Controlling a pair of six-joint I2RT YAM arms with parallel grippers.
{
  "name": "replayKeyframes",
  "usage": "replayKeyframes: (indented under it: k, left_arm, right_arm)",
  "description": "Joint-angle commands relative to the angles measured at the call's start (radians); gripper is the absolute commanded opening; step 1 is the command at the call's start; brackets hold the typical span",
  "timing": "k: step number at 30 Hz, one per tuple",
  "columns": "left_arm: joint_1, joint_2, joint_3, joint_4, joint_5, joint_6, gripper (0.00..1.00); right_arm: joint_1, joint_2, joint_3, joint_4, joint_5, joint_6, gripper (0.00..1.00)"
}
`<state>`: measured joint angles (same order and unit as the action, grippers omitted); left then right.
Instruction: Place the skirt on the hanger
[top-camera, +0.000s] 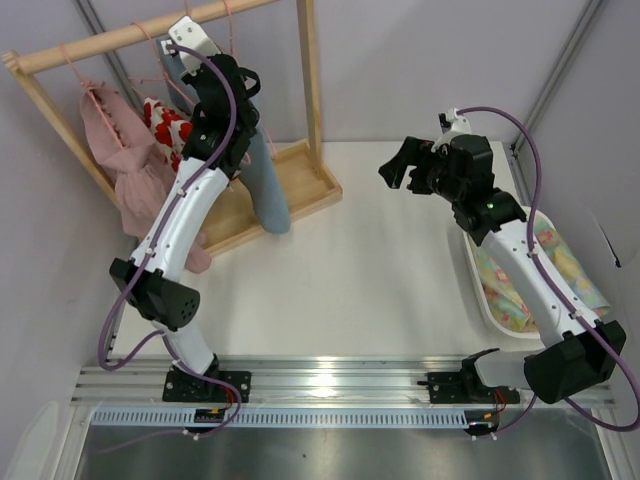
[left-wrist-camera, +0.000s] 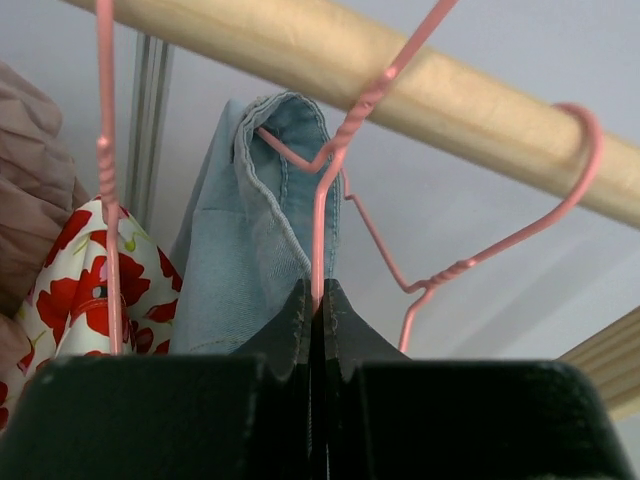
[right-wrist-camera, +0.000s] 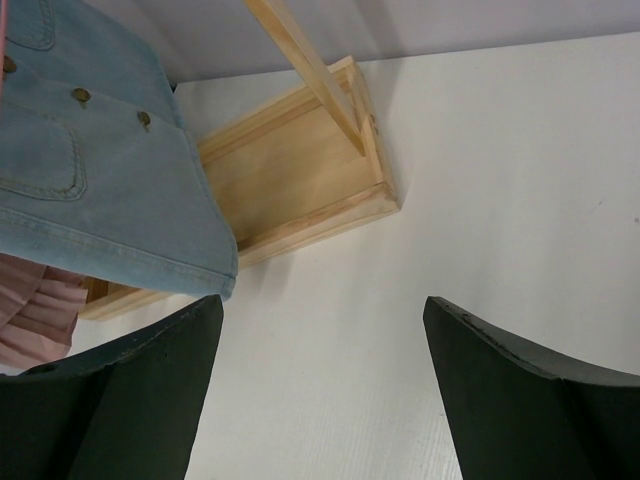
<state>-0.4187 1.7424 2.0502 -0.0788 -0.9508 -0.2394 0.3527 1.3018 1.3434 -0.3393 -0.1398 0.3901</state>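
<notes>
The light blue denim skirt (top-camera: 268, 190) hangs from the wooden rack and reaches down to its base. In the left wrist view its waistband (left-wrist-camera: 262, 190) is draped over a thin pink wire hanger (left-wrist-camera: 330, 150) under the rack's bar. My left gripper (top-camera: 240, 85) is raised to the bar. Its jaws (left-wrist-camera: 318, 295) are shut on the hanger's wire just below the waistband. My right gripper (top-camera: 398, 165) is open and empty above the table, apart from the skirt. In its view (right-wrist-camera: 322, 305) the skirt's buttoned front (right-wrist-camera: 100, 190) hangs at the upper left.
The light wooden rack has a top bar (top-camera: 150, 30) (left-wrist-camera: 420, 85) and a tray base (top-camera: 305, 185) (right-wrist-camera: 290, 170). A pale pink ruffled dress (top-camera: 125, 150) and a white garment with red flowers (top-camera: 168, 128) (left-wrist-camera: 85, 270) hang left of the skirt. Another pink hanger (left-wrist-camera: 590, 150) hooks the bar. A white basket (top-camera: 487, 300) of colourful cloths sits right.
</notes>
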Motion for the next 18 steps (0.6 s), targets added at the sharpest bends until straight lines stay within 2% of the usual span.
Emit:
replayKeyframes:
  k: [1,7,11,18]
  left_arm:
    - [0.034,0.005,0.053,0.021,0.07,-0.023,0.0]
    - [0.07,0.028,0.022,-0.045,0.124,-0.06,0.0]
    - [0.072,0.006,-0.07,-0.021,0.127,-0.084,0.0]
    - [0.092,0.011,-0.073,-0.064,0.135,-0.135,0.0]
  right_arm:
    - [0.005,-0.004,0.045,0.017,-0.009,0.001,0.89]
    - [0.009,-0.006,0.04,0.017,-0.001,-0.01,0.9]
    - [0.008,-0.016,0.037,0.002,0.025,-0.026,0.99]
    - [-0.011,-0.036,0.057,-0.035,0.026,-0.037,0.99]
